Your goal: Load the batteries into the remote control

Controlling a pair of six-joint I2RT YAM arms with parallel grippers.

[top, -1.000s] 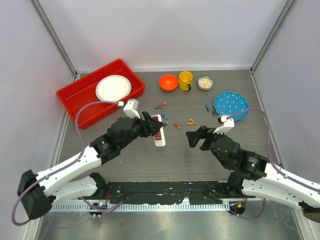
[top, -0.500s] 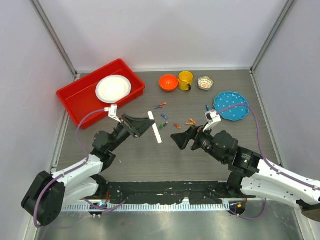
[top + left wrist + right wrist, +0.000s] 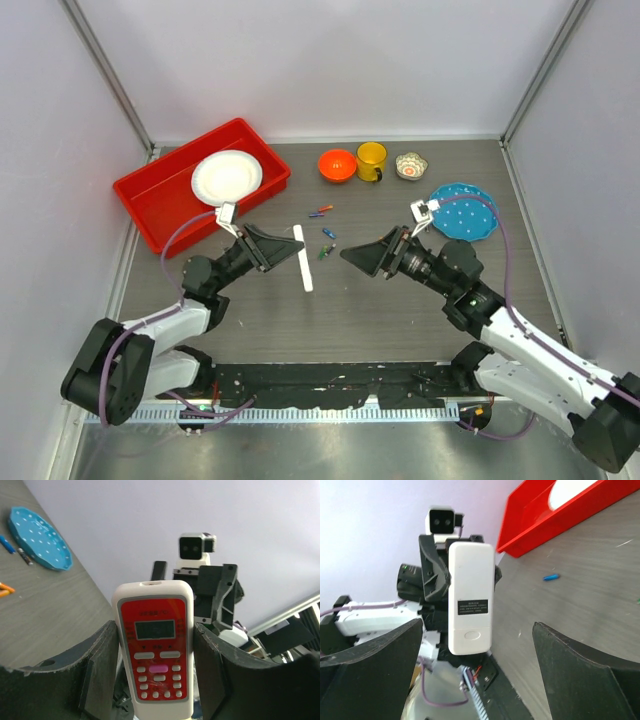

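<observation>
— White on the back and red-orange on the face: where is the remote control (image 3: 303, 258) sitting?
— Mid-table. The left gripper (image 3: 155, 680) is clasping it by its long edges. Its buttons are facing the left wrist camera and its plain back is facing the right arm.
— And the right gripper (image 3: 480, 680)?
— It is hovering just right of the remote with its jaws spread wide, grasping nothing.
— Where are the batteries (image 3: 328, 233) lying?
— They are lying loose on the grey table (image 3: 400, 310) just beyond the remote. A green one and a blue one are nearest, and a blue and an orange one are farther back.
— Farther still?
— A red tray (image 3: 165, 200) is holding a white plate (image 3: 227, 177) at far left. An orange bowl (image 3: 337, 164), a yellow mug (image 3: 371, 160) and a small patterned bowl (image 3: 410, 165) are lining the far edge. A blue plate (image 3: 462, 211) is lying at right.
</observation>
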